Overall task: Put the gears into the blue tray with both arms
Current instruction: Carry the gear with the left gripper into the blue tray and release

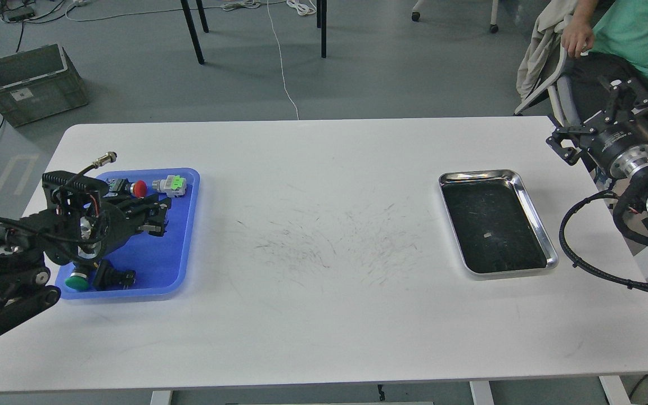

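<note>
L pincer (155, 216) low over blue tray (186, 247) w/ button switches (170, 185); R pincer (622, 98) raised off tabletop (324, 270); steel tray (549, 247) near-empty.

left end effector (158, 216) low, right end effector (622, 95) raised

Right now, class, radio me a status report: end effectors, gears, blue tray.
Left end effector low over blue tray, grip state unclear. Right end effector raised off the table's right edge, unclear too. No gears visible. Button switches crowd the tray.
</note>
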Tool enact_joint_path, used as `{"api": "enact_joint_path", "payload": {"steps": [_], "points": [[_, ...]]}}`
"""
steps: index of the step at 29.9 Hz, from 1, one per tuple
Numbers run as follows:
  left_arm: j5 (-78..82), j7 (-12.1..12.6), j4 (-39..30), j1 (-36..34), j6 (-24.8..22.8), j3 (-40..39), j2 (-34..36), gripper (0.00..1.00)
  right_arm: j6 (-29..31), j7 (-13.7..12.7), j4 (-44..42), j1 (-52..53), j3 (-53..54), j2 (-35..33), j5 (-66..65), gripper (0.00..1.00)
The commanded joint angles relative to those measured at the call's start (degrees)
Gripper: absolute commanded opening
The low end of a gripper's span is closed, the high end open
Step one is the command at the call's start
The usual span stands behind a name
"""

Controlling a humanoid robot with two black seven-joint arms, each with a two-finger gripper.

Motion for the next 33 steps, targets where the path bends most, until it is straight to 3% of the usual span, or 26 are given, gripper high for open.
{"api": "enact_joint_path", "payload": {"steps": [1, 8, 17, 21, 25, 28, 33], "points": [[-0.29, -0.08, 2.21, 1.43, 1.07, -0.06, -0.38, 0.05, 0.05, -0.13, 0.09, -0.06, -0.13, -0.02, -0.08, 0.97], [-0.82, -1.48, 7.57, 2.57, 1.07, 0.03, -3.01, 0.06, -0.04, 0.31, 0.0, -0.06, -1.18, 0.07, -0.09, 0.97], [-0.73, -2.1, 9.6, 4.24, 1.16, 0.29, -4.16, 0.06, 0.05, 0.4, -0.08, -0.15, -1.18, -0.28, -0.09, 0.97], [-0.73, -2.01, 9.69, 4.24, 1.16, 0.38, -4.25, 0.12, 0.05, 0.4, -0.08, -0.24, -1.27, -0.29, -0.09, 0.97], [-0.82, -2.1, 9.69, 4.24, 1.16, 0.21, -4.25, 0.42, 0.05, 0.4, -0.08, -0.15, -1.27, -0.29, -0.09, 0.97], [-1.43, -2.45, 9.52, 4.07, 1.25, -0.23, -4.16, 0.94, -0.04, 0.4, -0.08, -0.06, -1.27, -0.29, -0.09, 0.97], [-5.91, -2.63, 8.46, 2.49, 1.16, -0.85, -3.37, 0.98, -0.04, 0.4, -0.09, -0.06, -1.27, -0.02, -0.09, 0.97]]}}
